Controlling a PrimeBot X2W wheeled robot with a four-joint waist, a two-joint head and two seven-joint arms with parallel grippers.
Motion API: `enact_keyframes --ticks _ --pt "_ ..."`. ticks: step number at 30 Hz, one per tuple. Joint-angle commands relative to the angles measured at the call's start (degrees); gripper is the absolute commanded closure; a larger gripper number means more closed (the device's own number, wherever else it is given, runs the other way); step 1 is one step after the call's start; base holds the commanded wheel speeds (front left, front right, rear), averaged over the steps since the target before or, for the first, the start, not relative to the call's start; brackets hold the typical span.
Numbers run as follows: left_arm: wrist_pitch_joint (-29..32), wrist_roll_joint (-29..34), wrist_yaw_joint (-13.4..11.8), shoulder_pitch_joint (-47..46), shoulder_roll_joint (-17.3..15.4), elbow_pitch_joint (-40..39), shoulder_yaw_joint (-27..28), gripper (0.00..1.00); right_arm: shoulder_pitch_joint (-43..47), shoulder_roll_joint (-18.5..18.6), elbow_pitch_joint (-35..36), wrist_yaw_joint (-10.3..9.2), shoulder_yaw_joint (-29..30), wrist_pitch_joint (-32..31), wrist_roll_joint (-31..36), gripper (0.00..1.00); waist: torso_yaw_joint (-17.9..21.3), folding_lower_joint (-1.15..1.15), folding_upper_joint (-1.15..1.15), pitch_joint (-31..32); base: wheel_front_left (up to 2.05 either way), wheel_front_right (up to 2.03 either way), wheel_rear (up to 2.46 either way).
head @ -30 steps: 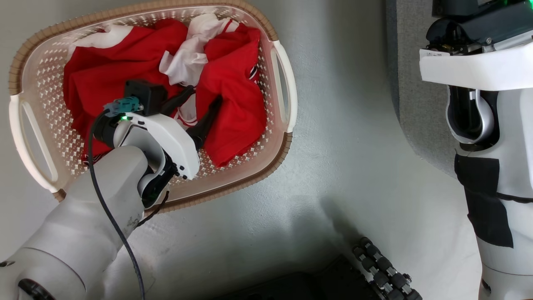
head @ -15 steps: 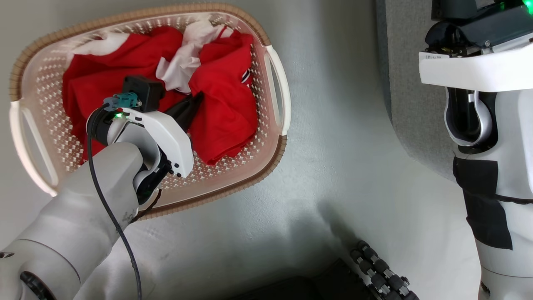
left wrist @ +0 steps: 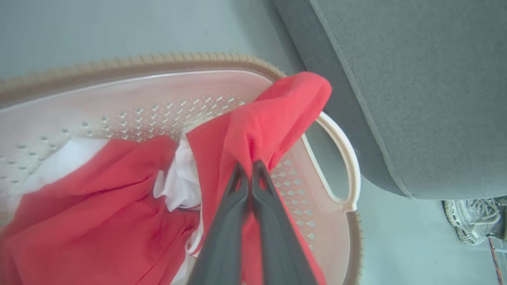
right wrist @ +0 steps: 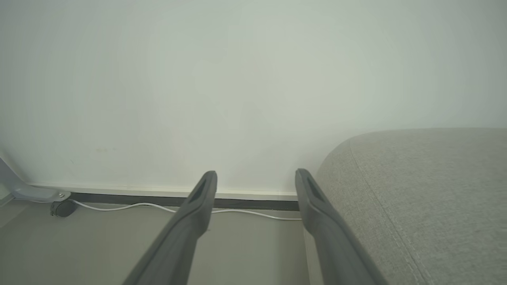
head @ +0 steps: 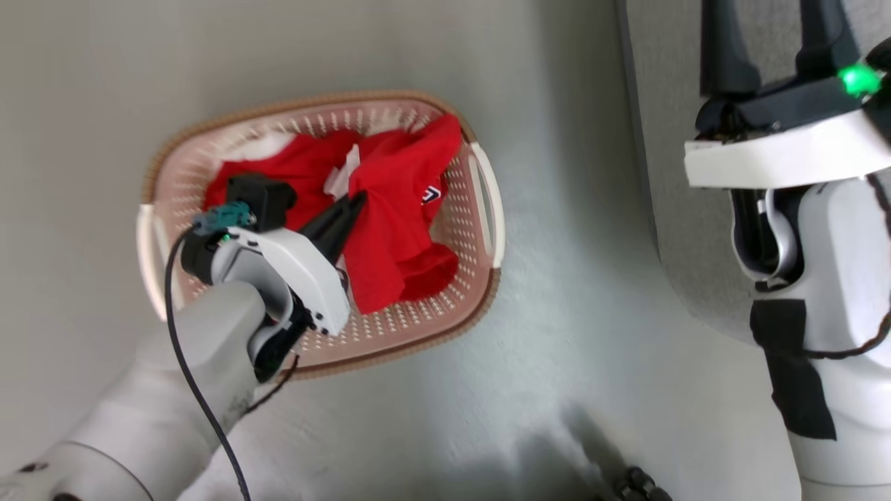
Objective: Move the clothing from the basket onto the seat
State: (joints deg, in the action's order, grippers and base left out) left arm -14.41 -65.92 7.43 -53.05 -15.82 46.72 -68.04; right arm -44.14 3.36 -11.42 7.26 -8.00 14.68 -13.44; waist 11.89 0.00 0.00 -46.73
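Left gripper (left wrist: 248,168) is pinched tight on a fold of the clothing (left wrist: 269,118), mid-frame in the basket (left wrist: 340,150). Right gripper (right wrist: 255,178) gapes empty. Soft, light fabric that looks likely to drape and trail, so a bunched fold is the best hold.

Left hand (head: 358,200) is pinching a fold of the red clothing (head: 397,236), fingers closed together, above the basket (head: 418,327) sitting on the floor (head: 557,362). Logo (head: 430,195) is facing up. Right hand (head: 773,35) is standing spread wide by the grey seat (head: 668,209).
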Motion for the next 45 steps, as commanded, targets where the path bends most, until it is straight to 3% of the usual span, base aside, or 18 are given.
enact_keyframes --ticks 1,10,23,31,45 --pt "-0.57 2.11 0.06 3.11 -0.22 -1.57 3.46 1.0 3.18 -0.48 0.19 0.23 -0.7 0.32 1.04 0.0 -2.83 0.0 0.0 5.19 0.0 0.0 0.0" --pt "-0.58 10.99 0.06 11.22 1.46 -6.29 16.48 1.0 7.56 -0.48 -3.94 0.23 -0.99 0.32 2.41 0.0 -6.65 0.0 0.0 15.76 0.0 0.0 0.0" --pt "-0.59 21.99 0.06 18.2 2.58 -14.18 27.62 1.0 13.44 -0.48 -8.98 0.23 -1.85 0.32 2.7 0.0 -9.41 0.0 0.0 28.47 0.0 0.0 0.0" --pt "-0.59 27.65 0.06 18.31 2.67 -20.93 32.06 1.0 16.57 -0.48 -10.43 0.23 -1.55 0.32 2.13 0.0 -9.25 0.0 0.0 33.83 0.0 0.0 0.0" --pt "-0.59 31.62 0.06 12.71 3.56 -28.69 32.89 1.0 19.72 -0.48 -11.34 0.23 -2.61 0.32 1.0 0.0 -8.44 0.0 0.0 36.69 0.0 0.0 0.0"
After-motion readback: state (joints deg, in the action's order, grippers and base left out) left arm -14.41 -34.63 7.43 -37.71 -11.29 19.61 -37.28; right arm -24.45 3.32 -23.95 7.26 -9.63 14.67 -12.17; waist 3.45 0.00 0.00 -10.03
